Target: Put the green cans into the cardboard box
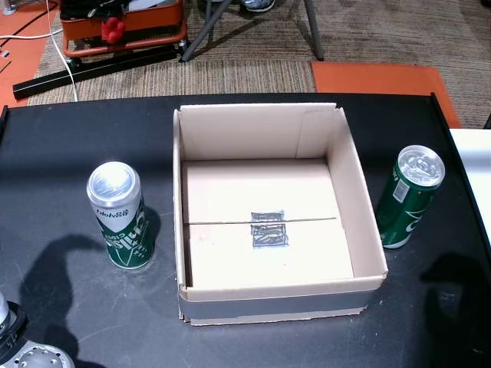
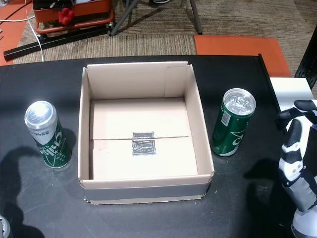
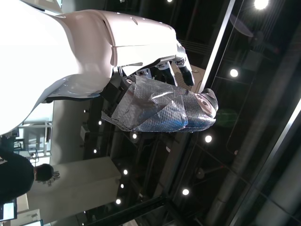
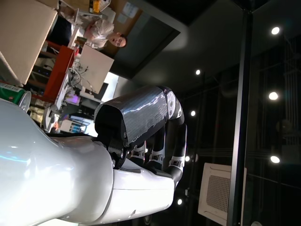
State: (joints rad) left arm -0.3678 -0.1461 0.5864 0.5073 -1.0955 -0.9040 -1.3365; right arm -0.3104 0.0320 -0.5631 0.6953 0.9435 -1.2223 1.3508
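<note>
Both head views show the black surface (image 1: pixel 69 307) with one open box (image 1: pixel 268 211) at centre and two green cans standing upright outside it: the left can (image 1: pixel 120 215) near the box's left wall, the right can (image 1: pixel 409 197) just beside its right wall, neither touching it. Only one head view shows the right hand (image 2: pixel 296 163), at the surface's right edge, apart from the right can; the other shows only a grey part of the left arm at the bottom-left corner. The wrist views point mostly at ceiling and lights. The left wrist view shows the left hand (image 3: pixel 162 106) holding nothing, fingers loosely extended. The right wrist view shows the right hand holding nothing, fingers curled but apart, and a person in the background. Each can has a silver top and white lettering. The box holds no can; its floor carries a dark printed mark.
</note>
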